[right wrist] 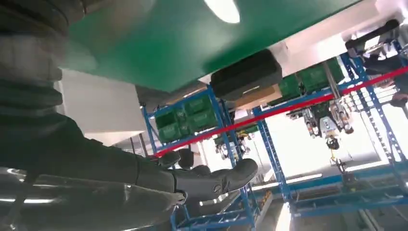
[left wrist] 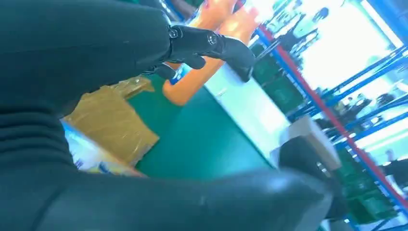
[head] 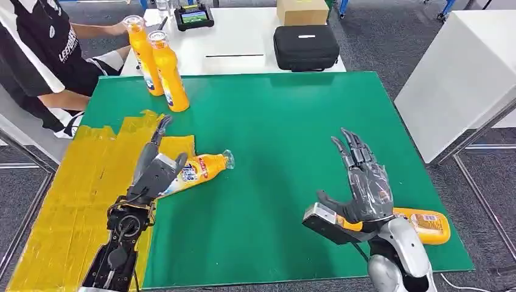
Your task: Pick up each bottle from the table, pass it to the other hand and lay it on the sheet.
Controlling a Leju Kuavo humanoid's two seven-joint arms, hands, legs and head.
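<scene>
The left hand (head: 159, 171) is open above a lying orange plastic bottle (head: 204, 169) at the yellow taped sheet's (head: 73, 201) edge; it is not gripping. The right hand (head: 364, 188) is spread, empty. Left: one lying bottle (head: 426, 224) near the counter's (head: 292, 121) right front corner, two standing bottles (head: 159, 70) at its far left.

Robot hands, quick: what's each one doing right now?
Left robot hand: open over the lying bottle at the yellow sheet's edge.
Right robot hand: open, fingers spread, holding nothing.
</scene>
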